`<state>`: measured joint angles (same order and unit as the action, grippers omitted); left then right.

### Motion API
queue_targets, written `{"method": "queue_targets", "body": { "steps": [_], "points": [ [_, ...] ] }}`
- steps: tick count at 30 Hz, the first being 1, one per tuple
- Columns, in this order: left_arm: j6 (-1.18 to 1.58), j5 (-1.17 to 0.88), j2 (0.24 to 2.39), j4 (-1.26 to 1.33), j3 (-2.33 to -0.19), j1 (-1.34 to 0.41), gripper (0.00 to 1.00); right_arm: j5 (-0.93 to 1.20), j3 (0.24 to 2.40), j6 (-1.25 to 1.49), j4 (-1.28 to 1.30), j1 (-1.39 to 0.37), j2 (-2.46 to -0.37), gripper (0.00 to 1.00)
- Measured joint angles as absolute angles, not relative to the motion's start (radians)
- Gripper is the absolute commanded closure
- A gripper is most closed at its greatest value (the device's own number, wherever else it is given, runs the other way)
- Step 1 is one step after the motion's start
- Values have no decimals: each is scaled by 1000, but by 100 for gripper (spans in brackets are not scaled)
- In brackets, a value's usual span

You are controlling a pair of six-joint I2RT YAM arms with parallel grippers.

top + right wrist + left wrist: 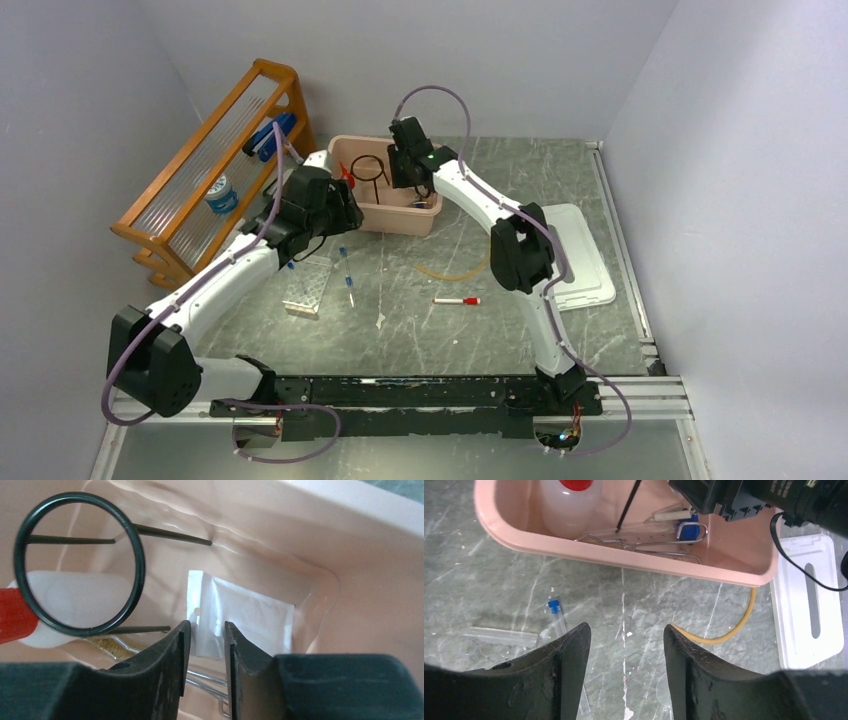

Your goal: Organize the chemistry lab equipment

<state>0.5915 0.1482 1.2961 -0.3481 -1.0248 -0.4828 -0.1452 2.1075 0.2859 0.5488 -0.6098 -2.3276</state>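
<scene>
A pink bin holds the black wire ring, the red-capped squeeze bottle, metal wire tongs and a blue-based piece. My right gripper is inside the bin, open with a narrow gap and empty, just in front of a clear plastic bag; the ring is to its left. My left gripper hangs open and empty over the table before the bin. A blue-capped tube, the clear tube rack and amber tubing lie on the table.
The wooden slatted rack stands at the left with blue items on it. A white flat lid lies at the right. A red-capped marker and a small white scrap lie on the table's middle.
</scene>
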Motion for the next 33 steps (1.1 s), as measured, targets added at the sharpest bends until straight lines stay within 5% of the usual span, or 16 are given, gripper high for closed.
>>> {"method": "queue_targets", "body": {
  "steps": [8,18,33],
  "points": [
    [477,-96,1307,-239,-965,-482,29,-107,1936,304,512,-610,-2135,63],
    [267,-307,1202,-37,-788,-669,19,-113,1436,427,332,-566,-1599,62],
    [185,-265,1346,139,-694,-900,51,-86,978,709,308,-488,-1334,62]
  ]
}}
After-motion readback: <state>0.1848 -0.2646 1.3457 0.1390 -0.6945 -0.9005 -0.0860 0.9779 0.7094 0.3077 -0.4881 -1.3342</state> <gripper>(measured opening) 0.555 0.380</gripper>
